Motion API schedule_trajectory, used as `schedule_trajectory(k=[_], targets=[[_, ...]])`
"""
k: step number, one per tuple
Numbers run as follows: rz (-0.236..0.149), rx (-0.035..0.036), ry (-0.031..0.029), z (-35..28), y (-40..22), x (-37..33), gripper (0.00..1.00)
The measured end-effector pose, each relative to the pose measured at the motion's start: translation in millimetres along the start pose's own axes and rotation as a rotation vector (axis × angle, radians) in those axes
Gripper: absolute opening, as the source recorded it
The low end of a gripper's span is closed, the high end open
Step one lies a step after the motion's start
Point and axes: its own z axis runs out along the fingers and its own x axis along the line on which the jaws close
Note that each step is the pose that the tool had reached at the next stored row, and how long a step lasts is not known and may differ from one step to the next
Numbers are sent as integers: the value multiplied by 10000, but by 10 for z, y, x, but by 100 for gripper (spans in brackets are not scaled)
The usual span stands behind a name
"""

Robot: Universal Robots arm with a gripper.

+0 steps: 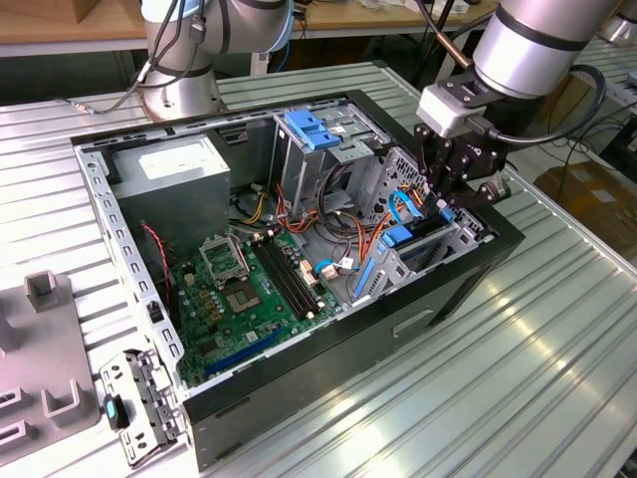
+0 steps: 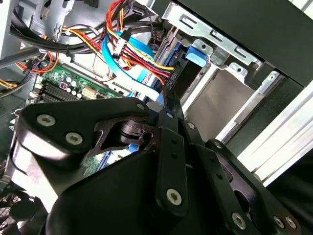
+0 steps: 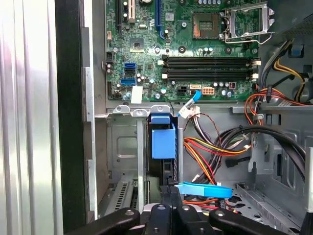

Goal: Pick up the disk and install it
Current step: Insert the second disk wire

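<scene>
Blue-railed disk sits edge-on in the drive bay beside the motherboard. End effector fingers pressed together on the disk's upper edge.

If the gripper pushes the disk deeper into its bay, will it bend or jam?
The disk looks like a rigid slab with blue rails, so it probably will not bend. It stands on edge between the metal bay walls, so it could jam if tilted. The loose wires beside it look floppy and may snag.
</scene>
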Motion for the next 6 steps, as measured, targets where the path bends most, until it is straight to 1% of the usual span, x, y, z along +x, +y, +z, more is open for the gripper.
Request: schedule_trajectory(k=[6], targets=[[0, 0, 12, 0, 0, -2, 11]])
